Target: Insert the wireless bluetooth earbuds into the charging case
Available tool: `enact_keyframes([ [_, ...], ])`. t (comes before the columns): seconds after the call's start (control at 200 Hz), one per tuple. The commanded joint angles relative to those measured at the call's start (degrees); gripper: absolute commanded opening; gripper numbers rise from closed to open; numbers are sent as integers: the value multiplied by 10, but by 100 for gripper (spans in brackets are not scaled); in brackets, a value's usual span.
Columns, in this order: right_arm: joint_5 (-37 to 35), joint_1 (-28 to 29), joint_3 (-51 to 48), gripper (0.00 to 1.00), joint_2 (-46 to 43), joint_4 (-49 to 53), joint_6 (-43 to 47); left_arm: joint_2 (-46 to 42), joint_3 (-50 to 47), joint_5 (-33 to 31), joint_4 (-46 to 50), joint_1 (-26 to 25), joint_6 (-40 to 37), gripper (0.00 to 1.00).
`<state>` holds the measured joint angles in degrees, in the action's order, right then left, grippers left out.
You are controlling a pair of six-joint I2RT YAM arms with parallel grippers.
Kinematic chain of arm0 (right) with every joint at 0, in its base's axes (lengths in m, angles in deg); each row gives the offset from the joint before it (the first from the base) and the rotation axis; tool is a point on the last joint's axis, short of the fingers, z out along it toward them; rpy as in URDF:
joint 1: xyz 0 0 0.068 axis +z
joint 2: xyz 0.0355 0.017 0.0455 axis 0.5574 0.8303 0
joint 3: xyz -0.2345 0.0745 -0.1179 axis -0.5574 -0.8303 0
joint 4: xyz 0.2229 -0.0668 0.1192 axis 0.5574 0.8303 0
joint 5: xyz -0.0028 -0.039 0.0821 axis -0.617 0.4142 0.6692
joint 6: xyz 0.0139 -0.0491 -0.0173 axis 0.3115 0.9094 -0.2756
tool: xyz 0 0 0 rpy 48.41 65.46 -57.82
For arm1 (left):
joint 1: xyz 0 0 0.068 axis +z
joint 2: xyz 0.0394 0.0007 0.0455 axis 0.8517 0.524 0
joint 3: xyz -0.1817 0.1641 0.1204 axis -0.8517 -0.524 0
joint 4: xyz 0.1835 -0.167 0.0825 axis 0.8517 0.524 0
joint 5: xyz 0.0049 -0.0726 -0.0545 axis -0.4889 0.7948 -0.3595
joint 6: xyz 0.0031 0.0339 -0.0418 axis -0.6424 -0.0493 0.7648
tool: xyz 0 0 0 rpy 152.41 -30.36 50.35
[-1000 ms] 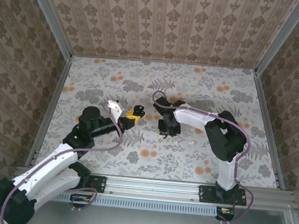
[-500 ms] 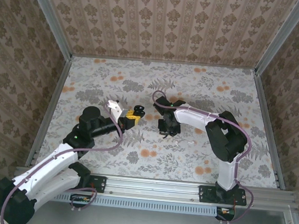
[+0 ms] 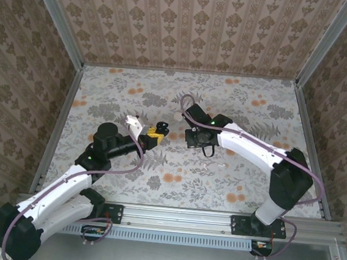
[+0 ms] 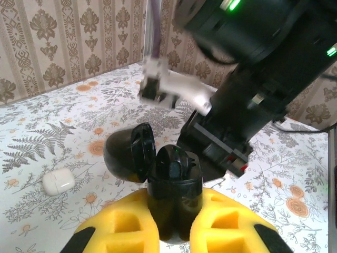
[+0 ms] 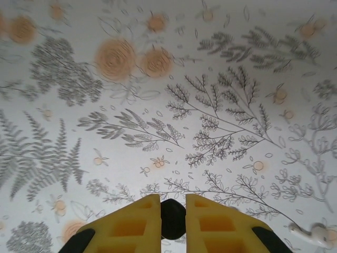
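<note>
Flowers and ferns are printed all over the table, and both arms reach in towards its middle, their tips near each other but apart.

From where I stand, the left gripper is clamped on the lower body of the black charging case, a yellow finger on either side. It holds the case upright above the table with the lid swung open to one side. A small white case lies shut on the cloth beyond it, untouched.

The right gripper has its fingers drawn together on a small black earbud, pinched right at the tips. A white earbud lies loose on the table just beside that gripper, towards the near edge.

I can't make out whether the case's wells hold anything.

The case looks like hard, glossy plastic, light and stiff. A grip low on its body, as now, leaves the mouth free. The lid is hinged and could flop if knocked, so I'd stay clear of it.

The earbud seems far trickier: very light, smooth and rounded, so I'd expect it to twist or squirt out of a pinch. It is best held across its widest part, with the end that seats left bare. It probably only drops in one way round, so its tilt will matter. The white one lies flat, so pinching it off the cloth will be fiddly.
</note>
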<state>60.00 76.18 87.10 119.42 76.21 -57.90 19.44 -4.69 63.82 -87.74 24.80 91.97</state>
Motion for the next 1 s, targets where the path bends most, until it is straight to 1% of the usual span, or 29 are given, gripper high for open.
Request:
enact_keyframes([
  [0.0,-33,4,-5,12,-53,0,35,1,11,16,-28,5,18,0],
  [0.065,-31,4,-17,11,-84,-20,43,1,10,19,-32,5,23,0],
  [0.18,-6,5,-42,9,-127,-68,64,4,10,23,-42,5,34,0],
  [0.215,0,5,-48,9,-158,-79,71,6,11,27,-45,4,39,0],
  [0.435,23,12,-59,7,-225,-129,121,35,30,64,-58,3,60,0],
  [0.535,33,19,-54,6,-242,-143,150,50,39,75,-62,1,63,0],
  [0.56,35,20,-52,6,-246,-146,158,53,41,94,-62,0,63,0],
  [0.76,52,42,-41,6,-264,-176,218,74,54,130,-74,-4,70,0],
  [0.995,61,69,-27,7,-254,-191,266,80,64,138,-85,-8,84,0],
])
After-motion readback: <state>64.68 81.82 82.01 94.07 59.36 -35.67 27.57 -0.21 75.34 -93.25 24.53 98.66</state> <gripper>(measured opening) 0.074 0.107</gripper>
